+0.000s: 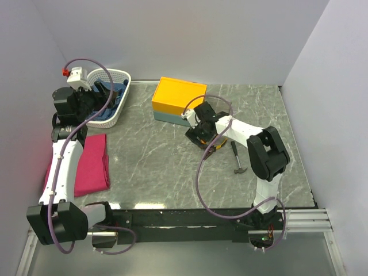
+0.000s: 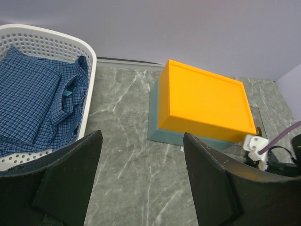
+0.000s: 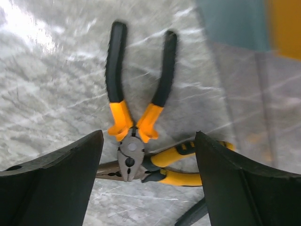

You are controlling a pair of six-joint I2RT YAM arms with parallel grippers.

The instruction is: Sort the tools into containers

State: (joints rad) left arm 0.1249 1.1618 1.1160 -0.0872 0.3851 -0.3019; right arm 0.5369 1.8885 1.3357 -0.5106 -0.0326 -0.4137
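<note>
Grey marbled table (image 1: 149, 155) fills the space between plain white walls, with both arms bolted at its six o'clock edge.

The right gripper (image 1: 200, 138) hangs near the table's centre, fingers spread wide and holding nothing. Directly below it, in the wrist view, lie the orange-and-black pliers (image 3: 134, 129), handles splayed toward twelve o'clock. Their nose rests on or against the yellow pliers (image 3: 186, 178), which point off toward three o'clock. The hammer (image 1: 237, 158) lies flat on the table just beyond, at about four o'clock from the gripper.

That overlap looks like the main hazard. Closing on the upper pair could pinch or drag the lower pair along, and the loose splayed handles may swing or slip out of a grip taken near the joint.

The box (image 2: 202, 101), at twelve o'clock on the table, shows its orange top seated on the blue-grey base, so nothing inside can be seen. A tool carried there might simply land on the lid. The basket (image 2: 90, 54), at ten o'clock, holds a folded blue checked cloth (image 2: 33, 103); no tool shows in it. The left gripper (image 2: 142, 136) hovers beside the basket, fingers apart and empty. A pink cloth (image 1: 92, 164) lies at nine o'clock.
</note>
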